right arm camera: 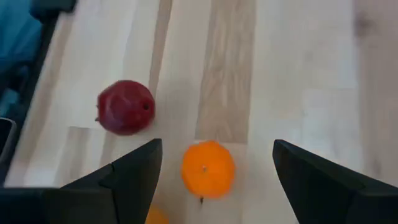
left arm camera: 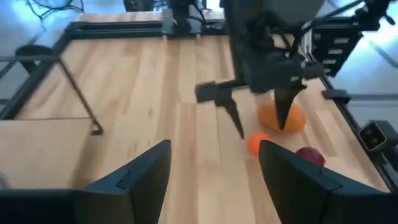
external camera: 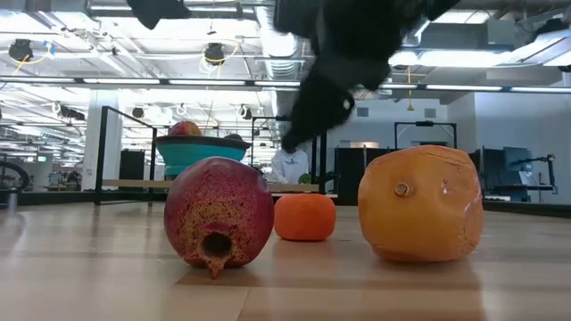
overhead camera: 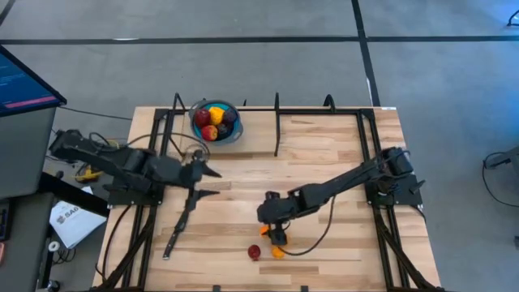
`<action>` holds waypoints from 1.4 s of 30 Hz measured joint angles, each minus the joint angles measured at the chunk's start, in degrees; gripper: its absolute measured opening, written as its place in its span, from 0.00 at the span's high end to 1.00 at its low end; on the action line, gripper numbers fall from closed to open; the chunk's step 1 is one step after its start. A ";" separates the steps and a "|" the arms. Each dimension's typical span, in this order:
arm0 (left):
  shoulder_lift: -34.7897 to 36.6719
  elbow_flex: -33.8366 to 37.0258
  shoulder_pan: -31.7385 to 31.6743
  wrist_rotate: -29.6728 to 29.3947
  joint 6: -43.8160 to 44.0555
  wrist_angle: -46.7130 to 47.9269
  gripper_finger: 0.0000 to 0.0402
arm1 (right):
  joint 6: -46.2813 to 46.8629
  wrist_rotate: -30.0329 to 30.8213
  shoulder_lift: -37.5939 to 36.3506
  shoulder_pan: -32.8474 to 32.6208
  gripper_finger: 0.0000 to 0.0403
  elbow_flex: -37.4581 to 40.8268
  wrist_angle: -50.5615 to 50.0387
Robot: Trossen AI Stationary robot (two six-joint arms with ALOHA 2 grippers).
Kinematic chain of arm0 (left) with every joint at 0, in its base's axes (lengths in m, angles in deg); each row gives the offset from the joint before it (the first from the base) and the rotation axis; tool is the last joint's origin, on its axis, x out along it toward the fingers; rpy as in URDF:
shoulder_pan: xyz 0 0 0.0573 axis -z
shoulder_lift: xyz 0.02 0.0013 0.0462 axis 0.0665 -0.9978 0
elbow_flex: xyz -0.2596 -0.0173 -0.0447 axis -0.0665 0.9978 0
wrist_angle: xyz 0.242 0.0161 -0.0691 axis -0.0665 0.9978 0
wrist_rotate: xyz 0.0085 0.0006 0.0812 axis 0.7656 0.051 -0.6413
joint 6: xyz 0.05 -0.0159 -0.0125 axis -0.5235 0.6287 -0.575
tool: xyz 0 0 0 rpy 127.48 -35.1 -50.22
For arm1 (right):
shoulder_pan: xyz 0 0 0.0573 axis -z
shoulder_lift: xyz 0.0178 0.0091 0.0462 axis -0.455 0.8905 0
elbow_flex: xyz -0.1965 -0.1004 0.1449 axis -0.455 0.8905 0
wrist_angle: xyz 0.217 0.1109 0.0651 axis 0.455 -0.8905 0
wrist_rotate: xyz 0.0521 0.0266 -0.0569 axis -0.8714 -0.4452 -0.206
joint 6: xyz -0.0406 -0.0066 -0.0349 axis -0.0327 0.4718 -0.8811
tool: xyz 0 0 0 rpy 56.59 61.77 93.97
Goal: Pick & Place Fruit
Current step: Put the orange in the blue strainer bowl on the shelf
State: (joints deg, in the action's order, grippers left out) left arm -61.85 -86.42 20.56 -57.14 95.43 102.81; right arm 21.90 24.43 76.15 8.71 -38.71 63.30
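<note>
Three toy fruits lie on the table near its near edge: a red pomegranate (overhead camera: pixel 254 252) (external camera: pixel 219 214), a small orange (overhead camera: pixel 278 238) (external camera: pixel 304 217) and a larger orange fruit (overhead camera: pixel 278 252) (external camera: pixel 420 203). My right gripper (overhead camera: pixel 272 228) (right arm camera: pixel 217 144) hangs open over the small orange (right arm camera: pixel 208 168), one finger on either side and not touching it. The pomegranate (right arm camera: pixel 125 107) lies just beside it. My left gripper (overhead camera: pixel 215 182) (left arm camera: pixel 214 149) moves, open, above the table's left half. Several more fruits, red, yellow and dark purple, sit in the blue bowl (overhead camera: pixel 233 134).
A slim dark shape (overhead camera: pixel 180 223) lies on the left half of the table, below my left gripper. The blue bowl (external camera: pixel 201 152) stands near the far edge. Black frame posts (overhead camera: pixel 277 122) rise along the far edge and the sides. Bare wood lies between the two arms.
</note>
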 joint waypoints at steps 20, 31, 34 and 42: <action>-4.90 -0.03 6.00 -3.62 9.14 6.42 0.46 | -8.31 -0.45 13.41 -0.09 0.58 -13.42 -16.93; -2.94 -0.03 14.71 -10.87 18.16 15.21 0.47 | -11.66 -0.53 7.87 7.38 0.63 -13.43 -6.45; -2.63 0.30 17.19 -13.44 18.42 14.78 0.47 | -11.76 -0.47 6.24 12.23 0.60 -13.50 0.75; 0.29 6.31 18.21 -17.45 23.60 13.68 0.47 | -11.68 0.04 5.99 25.83 0.65 -19.09 8.56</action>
State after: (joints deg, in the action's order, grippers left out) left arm -61.57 -80.11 38.77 -74.60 119.03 116.49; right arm 10.21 24.48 82.14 34.54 -57.81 71.86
